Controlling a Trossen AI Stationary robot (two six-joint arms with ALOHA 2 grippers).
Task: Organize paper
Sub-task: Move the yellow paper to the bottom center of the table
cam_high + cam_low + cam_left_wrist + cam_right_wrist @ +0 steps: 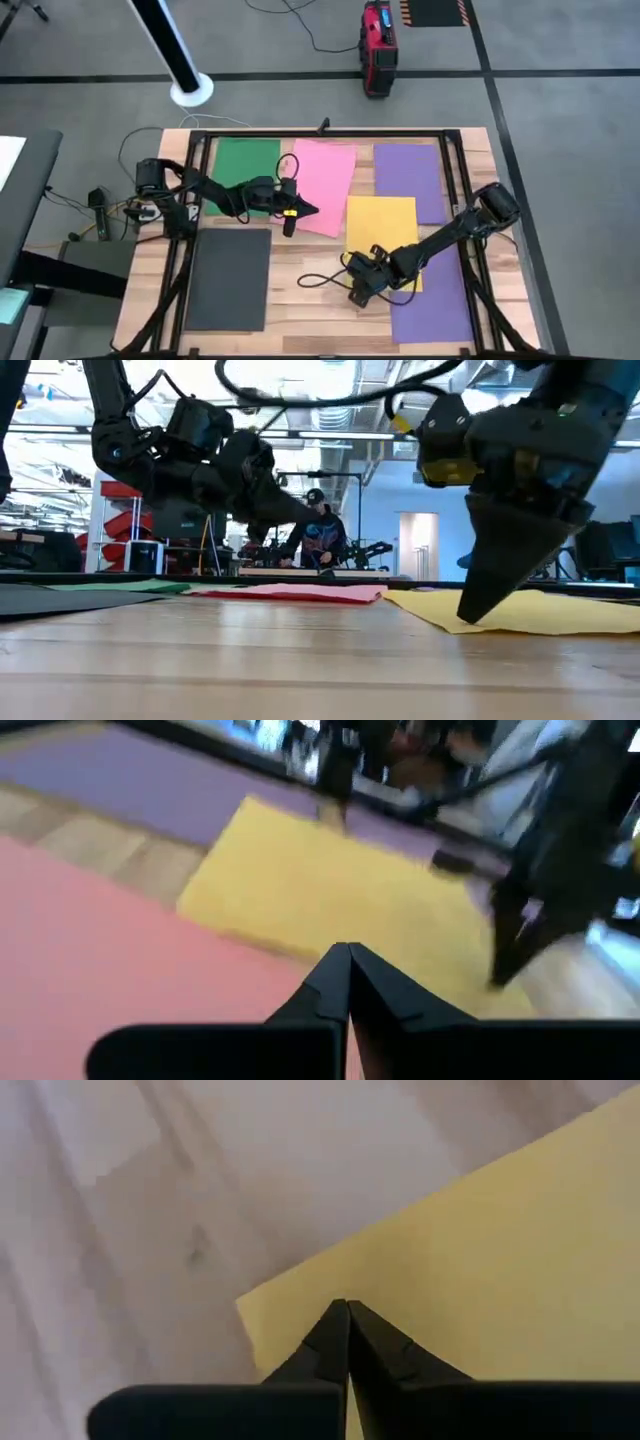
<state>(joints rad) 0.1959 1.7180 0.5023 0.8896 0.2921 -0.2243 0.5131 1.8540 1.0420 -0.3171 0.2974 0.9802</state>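
From above, six sheets lie on the pale wooden table (300, 300): green sheet (240, 165) at the far left, pink sheet (322, 185) beside it and slightly skewed, one purple sheet (410, 178) at the far right, yellow sheet (380, 235) near the middle, a second purple sheet (432, 300) at the near right, and the dark grey sheet (228, 278) at the near left. All have their long axes running roughly near-to-far across the table; the pink one leans a little off that line. The yellow sheet overlaps the near purple sheet and touches the far one at its corner. The low view adds what the top view cannot: the yellow sheet's near corner is lifted slightly off the wood, under the right gripper (478, 610), whose tip comes down to that edge. The right wrist view shows those fingers (330, 1342) pressed together at the yellow corner; whether paper sits pinched between them cannot be told. The left gripper (290, 215) hangs over the pink sheet's near-left edge; its wrist view shows the fingers (335, 982) closed tip to tip, nothing in them, with pink below and yellow ahead. A person (318, 530) stands in the room behind the table, seen only at table height.
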